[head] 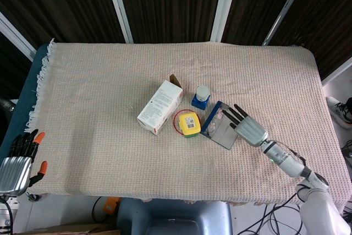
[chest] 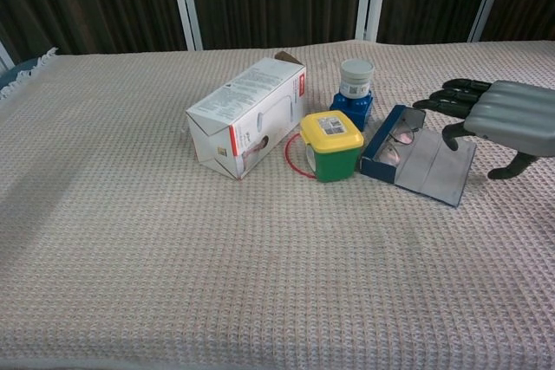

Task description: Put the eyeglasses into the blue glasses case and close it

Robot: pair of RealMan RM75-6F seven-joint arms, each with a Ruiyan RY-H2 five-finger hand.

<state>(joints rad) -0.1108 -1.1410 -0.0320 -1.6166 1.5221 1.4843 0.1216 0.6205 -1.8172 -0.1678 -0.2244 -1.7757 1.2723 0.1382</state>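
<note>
Eyeglasses (chest: 396, 143): lying inside the blue glasses case (chest: 421, 165), against its raised blue wall; lenses show, frame detail hard to make out; in the head view (head: 219, 117) only a faint glint.
Blue glasses case: open on the table (chest: 173, 266), grey lid flap laid flat toward the right hand; its left wall sits just beside the green tub.
Right hand (chest: 499, 115): released, fingers (chest: 455, 97) spread and holding nothing, hovering at the case's far right edge; whether the fingertips touch the flap cannot be told. Wrist cut off by the frame edge in the chest view; the head view (head: 248, 127) shows the forearm running toward the lower right corner.
Left hand (head: 19, 159): at the lower left off the table, fingers extended and empty; partly cut off, seen in the head view only.
Green tub with yellow lid (chest: 332, 146): upright, a red ring partly hidden behind it.
White-capped jar (chest: 355, 79): on a blue block; label unreadable.
White carton (chest: 249, 116): on its side, print too small to read.
</note>
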